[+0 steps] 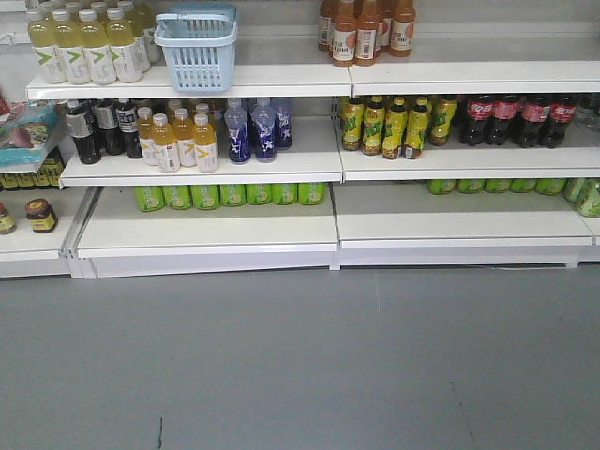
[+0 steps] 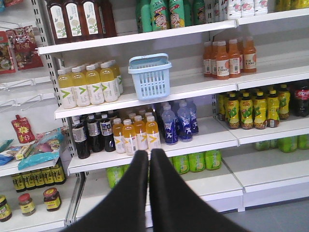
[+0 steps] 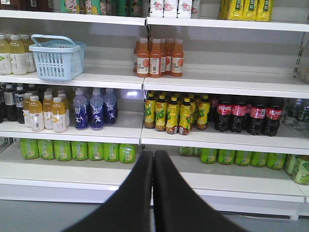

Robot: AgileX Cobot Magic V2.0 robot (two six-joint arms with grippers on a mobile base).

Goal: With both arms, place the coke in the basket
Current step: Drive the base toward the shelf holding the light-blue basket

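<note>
The coke bottles (image 3: 240,116) stand in a row on the right part of the middle shelf (image 3: 217,138), just beside the yellow-green tea bottles (image 3: 173,115). They are well apart from the light blue basket (image 3: 55,59), which sits one shelf higher to the left. The left gripper (image 2: 148,153) and right gripper (image 3: 153,154) each have fingers pressed together, gripping nothing, short of the shelves.

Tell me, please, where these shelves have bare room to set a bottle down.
Bare shelf lies between the basket and the orange bottles, and right of those bottles. The bottom shelf is bare in front of the green bottles. The row with the coke is crowded.
</note>
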